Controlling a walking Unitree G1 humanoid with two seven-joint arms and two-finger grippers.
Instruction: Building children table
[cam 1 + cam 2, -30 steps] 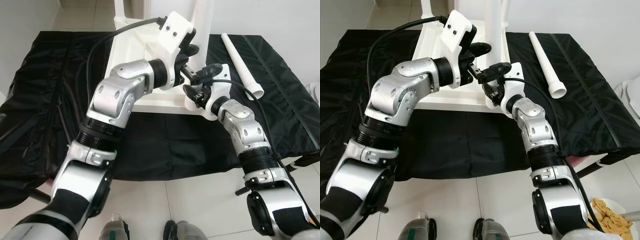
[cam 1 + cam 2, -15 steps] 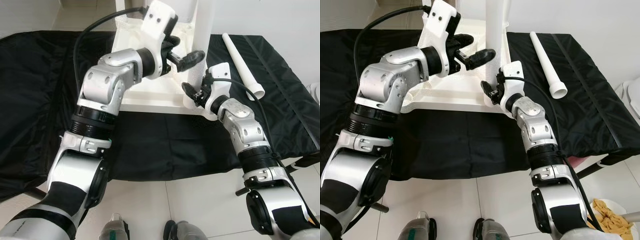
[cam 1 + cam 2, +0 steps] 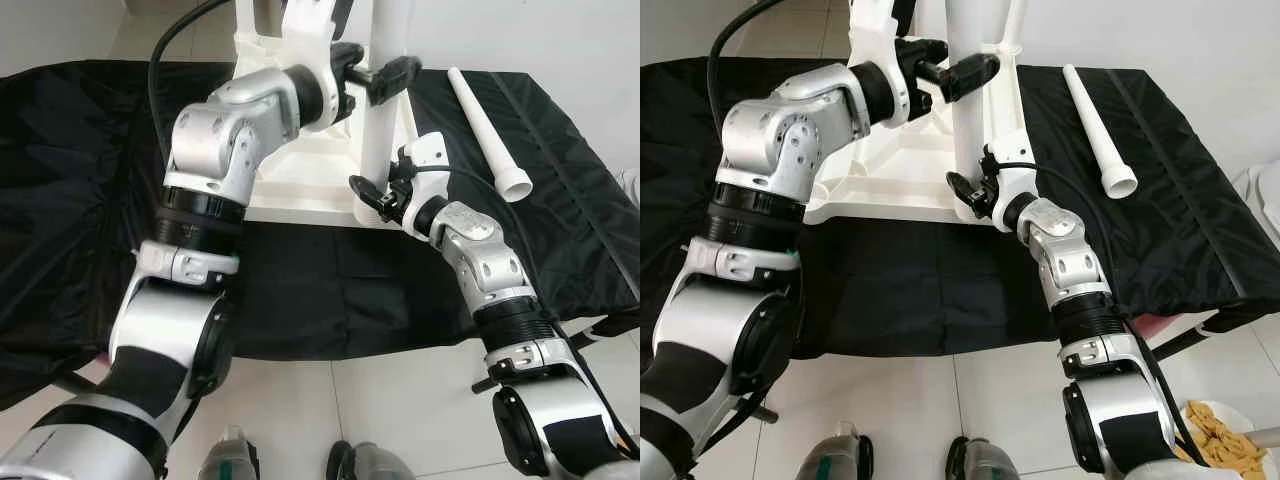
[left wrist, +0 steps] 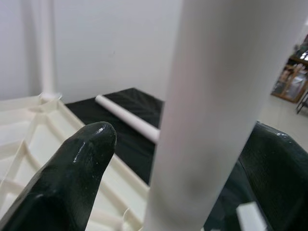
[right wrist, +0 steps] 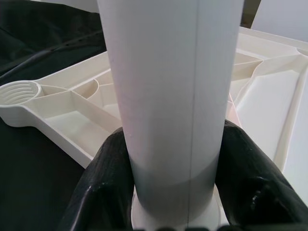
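The white table top [image 3: 300,182] lies upside down on a black cloth [image 3: 90,200]. One white table leg [image 3: 378,140] stands upright in its near right corner socket. My right gripper [image 3: 377,196] is shut on this leg just above the socket, and both fingers [image 5: 103,183] press against it. Higher up, my left gripper [image 3: 383,76] stands open around the same leg. One finger [image 4: 67,178] is apart from the leg and the other sits close against its far side. A loose white leg [image 3: 487,128] lies on the cloth to the right.
Another upright leg [image 4: 41,48] stands at a far corner of the table top. Tiled floor [image 3: 400,410] lies in front of the cloth, with my feet at the bottom edge. A basin of yellow cloths sits at the lower right.
My left gripper has risen from beside the right gripper to a higher spot on the upright leg. My right gripper has moved in and shut on the leg's base.
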